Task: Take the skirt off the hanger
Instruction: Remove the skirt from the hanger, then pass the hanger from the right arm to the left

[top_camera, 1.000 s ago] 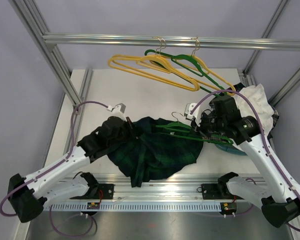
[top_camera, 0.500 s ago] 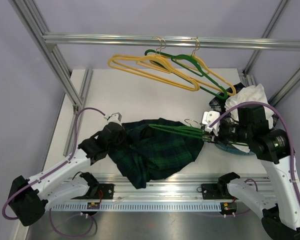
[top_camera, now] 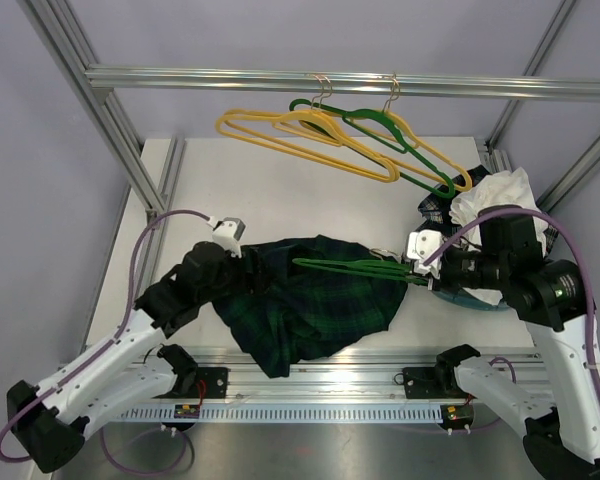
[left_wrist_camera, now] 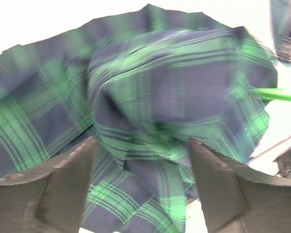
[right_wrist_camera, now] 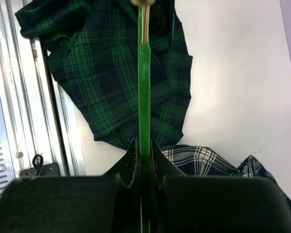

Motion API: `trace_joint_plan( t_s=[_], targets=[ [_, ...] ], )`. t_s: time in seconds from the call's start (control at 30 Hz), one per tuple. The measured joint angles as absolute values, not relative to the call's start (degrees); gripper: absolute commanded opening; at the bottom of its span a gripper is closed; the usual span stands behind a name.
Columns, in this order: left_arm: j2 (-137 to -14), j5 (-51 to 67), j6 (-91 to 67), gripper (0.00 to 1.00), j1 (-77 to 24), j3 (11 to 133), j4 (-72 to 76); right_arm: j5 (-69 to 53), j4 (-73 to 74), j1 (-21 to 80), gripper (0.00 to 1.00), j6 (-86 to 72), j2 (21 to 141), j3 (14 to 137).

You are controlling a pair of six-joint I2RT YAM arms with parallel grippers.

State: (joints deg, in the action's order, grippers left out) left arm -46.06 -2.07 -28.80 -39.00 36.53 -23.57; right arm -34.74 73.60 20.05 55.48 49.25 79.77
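The dark green-and-navy plaid fabric skirt (top_camera: 310,300) lies crumpled on the white bench (top_camera: 280,190), between the arms. The left tool (left_wrist_camera: 143,160) stands spread over its bunched cloth, while the right tool (right_wrist_camera: 143,148) is pinching the thin green plastic hanger (top_camera: 355,266), whose far end lies on the skirt.

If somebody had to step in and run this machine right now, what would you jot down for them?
Left gripper: open, jaws either side of a bunched fold of the plaid skirt, not clamping it.
Right gripper: shut on the green hanger, holding it roughly level above the table.
Skirt: heaped on the table between the arms; the hanger's far end sits over or in the cloth, so whether it is fully free cannot be told.
Left: confirm separation, pull the hanger clear.
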Motion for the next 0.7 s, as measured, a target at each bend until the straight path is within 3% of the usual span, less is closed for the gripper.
trace_joint_plan(
  t_s=[0.17,0.3,0.53,0.7],
  targets=[
    [-35.86,2.35,-15.4,0.96,-39.0,39.09,-23.0,-38.17,73.8,20.08,0.0,59.53,52.62,79.77],
    [-30.15,6.83,-3.14,0.99,-38.98,42.5,-24.14,-42.96,75.46,20.08,0.0,63.05,56.42,80.29],
    [-29.78,22.15,10.37,0.99,-38.98,47.29,-27.99,-51.31,76.82,20.08,0.0,73.67,63.59,81.76],
    [-35.64,32.88,12.12,0.91,-38.98,48.64,-28.32,-55.88,77.45,20.14,0.0,78.39,67.51,83.7]
  ],
)
